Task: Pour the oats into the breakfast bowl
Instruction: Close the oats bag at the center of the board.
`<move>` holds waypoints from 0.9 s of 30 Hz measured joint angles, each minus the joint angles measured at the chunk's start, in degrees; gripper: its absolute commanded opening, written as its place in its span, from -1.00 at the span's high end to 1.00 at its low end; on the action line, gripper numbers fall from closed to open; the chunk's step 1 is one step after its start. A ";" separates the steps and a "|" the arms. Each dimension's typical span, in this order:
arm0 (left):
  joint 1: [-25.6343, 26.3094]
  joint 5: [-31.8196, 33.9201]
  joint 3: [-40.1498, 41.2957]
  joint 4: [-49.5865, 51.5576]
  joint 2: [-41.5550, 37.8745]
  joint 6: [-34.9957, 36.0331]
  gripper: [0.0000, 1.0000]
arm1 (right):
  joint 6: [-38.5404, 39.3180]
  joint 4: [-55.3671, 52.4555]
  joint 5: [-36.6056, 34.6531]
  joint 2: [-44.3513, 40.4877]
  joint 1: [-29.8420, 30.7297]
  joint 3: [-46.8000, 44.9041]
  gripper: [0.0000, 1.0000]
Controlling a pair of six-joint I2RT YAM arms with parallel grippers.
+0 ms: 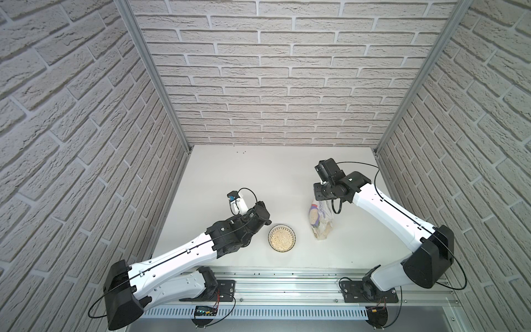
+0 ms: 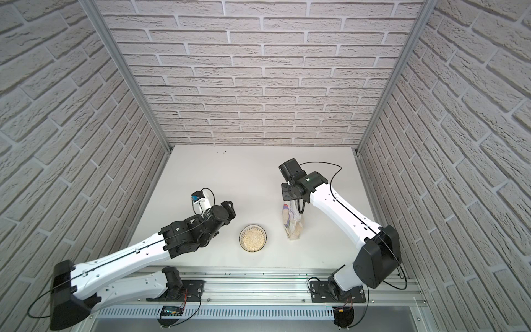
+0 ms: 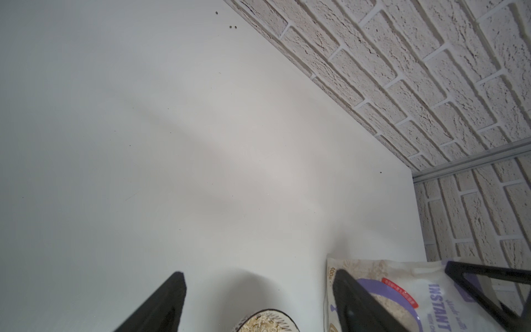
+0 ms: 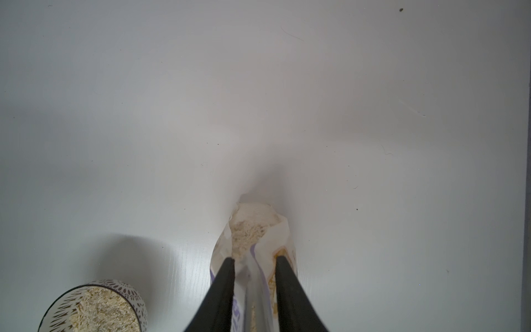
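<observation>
White table (image 1: 258,172) between brick walls (image 1: 258,72): the pouch (image 1: 318,220) stands upright just beside the breakfast bowl (image 1: 282,239), which is full of oats (image 4: 100,310), so pouring looks done. The right gripper (image 4: 254,260) straddles the pouch top, pinching or not I cannot tell. The left gripper (image 3: 260,274) hangs wide apart, empty.
</observation>
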State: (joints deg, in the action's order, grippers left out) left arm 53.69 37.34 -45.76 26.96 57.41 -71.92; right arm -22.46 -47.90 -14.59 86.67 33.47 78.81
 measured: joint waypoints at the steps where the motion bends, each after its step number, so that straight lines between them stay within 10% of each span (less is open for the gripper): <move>1: 0.00 0.04 0.00 0.02 -0.35 0.00 -0.67 | 0.20 0.17 0.11 0.57 -0.07 0.26 0.83; 13: 0.02 0.33 0.00 0.00 -1.22 -0.02 -0.66 | -0.68 1.64 0.59 -2.12 -0.42 -2.16 0.93; 19: 0.02 0.31 0.00 -0.02 -1.22 -0.02 -0.66 | -1.75 0.37 0.81 -2.29 -1.18 -1.95 0.02; 27: 0.02 0.11 0.00 -0.04 -1.22 -0.02 -0.66 | -2.49 -1.36 3.69 -5.66 -1.18 -5.14 0.02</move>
State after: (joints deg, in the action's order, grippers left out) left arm 53.71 37.45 -45.76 26.92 56.18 -71.94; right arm -24.95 -49.25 -10.90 81.01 32.29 73.67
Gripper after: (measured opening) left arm 0.830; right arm 0.516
